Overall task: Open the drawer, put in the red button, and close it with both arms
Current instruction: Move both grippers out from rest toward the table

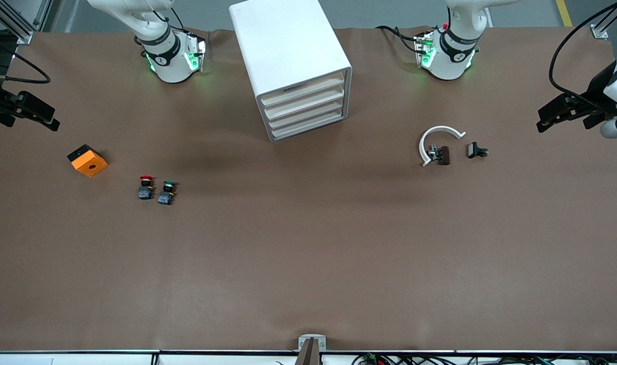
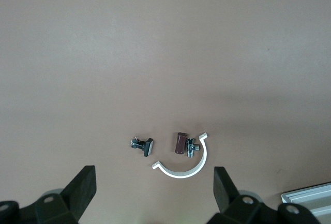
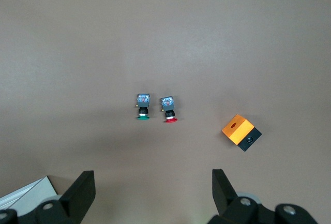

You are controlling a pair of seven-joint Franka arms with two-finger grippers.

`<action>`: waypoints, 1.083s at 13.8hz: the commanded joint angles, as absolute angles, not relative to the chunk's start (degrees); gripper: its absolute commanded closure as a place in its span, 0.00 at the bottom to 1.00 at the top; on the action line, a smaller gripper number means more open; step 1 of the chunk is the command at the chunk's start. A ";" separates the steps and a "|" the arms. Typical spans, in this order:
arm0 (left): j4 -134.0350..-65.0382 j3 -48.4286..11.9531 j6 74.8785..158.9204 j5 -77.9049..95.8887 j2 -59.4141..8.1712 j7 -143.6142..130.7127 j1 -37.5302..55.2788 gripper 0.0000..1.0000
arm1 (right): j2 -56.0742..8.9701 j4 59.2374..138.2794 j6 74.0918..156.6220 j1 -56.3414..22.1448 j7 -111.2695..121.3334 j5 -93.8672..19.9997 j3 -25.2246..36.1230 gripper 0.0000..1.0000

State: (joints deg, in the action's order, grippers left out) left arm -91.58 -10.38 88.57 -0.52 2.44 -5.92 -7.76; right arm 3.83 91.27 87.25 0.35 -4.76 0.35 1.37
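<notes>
Red-capped red button, green-capped twin, orange block, white drawer cabinet, plain brown tabletop.

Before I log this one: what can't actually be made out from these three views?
- Drawer unit, front view: whether the drawers have handles is too small to tell; wrist views crop it to a corner.
- Small metal parts by the white clip: too small to identify.
- Left gripper and right gripper: both open; the arms are cut by the front view's edges.

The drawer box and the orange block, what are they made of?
The drawer cabinet looks like smooth white plastic: even colour, rounded corners, soft sheen. The orange block seems to be plastic too, matte orange on a black base, with a round hole in its top. Painted metal can't be ruled out.
</notes>
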 commanded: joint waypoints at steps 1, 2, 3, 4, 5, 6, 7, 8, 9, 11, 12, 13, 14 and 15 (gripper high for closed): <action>-90.09 -10.46 87.28 -1.41 1.76 -4.92 -7.82 0.00 | 3.60 90.35 86.75 0.44 -4.48 1.32 1.23 0.00; -90.00 -10.46 87.28 -1.41 1.76 -4.83 -7.82 0.00 | 3.60 90.35 86.75 0.44 -4.48 1.32 1.23 0.00; -90.00 -10.46 87.28 -1.41 1.76 -4.83 -7.82 0.00 | 3.60 90.35 86.66 0.53 -4.48 1.32 1.23 0.00; -90.00 -10.46 87.28 -1.41 1.67 -4.92 -7.74 0.00 | 3.78 90.35 86.57 0.96 -4.40 1.32 1.32 0.00; -89.91 -10.46 87.28 -1.41 1.67 -4.92 -7.65 0.00 | 3.69 90.35 86.57 1.05 -4.31 1.32 1.49 0.00; -89.91 -10.55 87.28 -1.41 1.23 -4.75 -7.65 0.00 | 3.78 90.44 86.57 0.97 -4.48 1.41 1.49 0.00; -89.83 -10.46 87.28 -1.32 0.62 -4.75 -7.73 0.00 | 3.78 90.35 86.57 1.75 -4.57 1.32 1.58 0.00; -89.56 -10.46 87.28 -1.14 0.18 -4.40 -7.73 0.00 | 3.69 90.44 86.57 2.71 -4.57 1.32 1.50 0.00; -88.34 -10.46 87.28 -1.23 -1.04 -3.52 -7.47 0.00 | 3.69 90.79 86.40 2.81 -4.31 1.32 1.49 0.00; -84.30 -10.55 87.36 -1.32 -4.90 -1.33 -7.38 0.00 | 2.99 91.40 85.26 3.16 -4.22 1.41 1.49 0.00; -83.68 -10.63 87.36 -0.97 -6.14 -0.45 -7.38 0.00 | 2.55 92.19 84.99 3.16 -4.13 1.49 1.49 0.00; -83.67 -10.81 87.36 -0.71 -7.02 0.00 -7.03 0.00 | 2.55 93.68 85.43 3.08 -4.22 1.49 1.49 0.00; -83.67 -11.16 87.45 -0.36 -7.73 -0.17 -6.68 0.00 | 2.20 95.95 86.30 3.16 -4.22 1.49 1.49 0.00; -83.58 -11.60 87.63 0.26 -8.95 -0.44 -6.42 0.00 | 1.85 98.59 88.74 3.08 -4.13 1.49 1.49 0.00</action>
State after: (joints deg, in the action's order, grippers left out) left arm -86.19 -10.84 88.61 -0.34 -6.05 -1.01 -7.21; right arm 2.41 94.43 85.93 2.40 -4.75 0.56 2.08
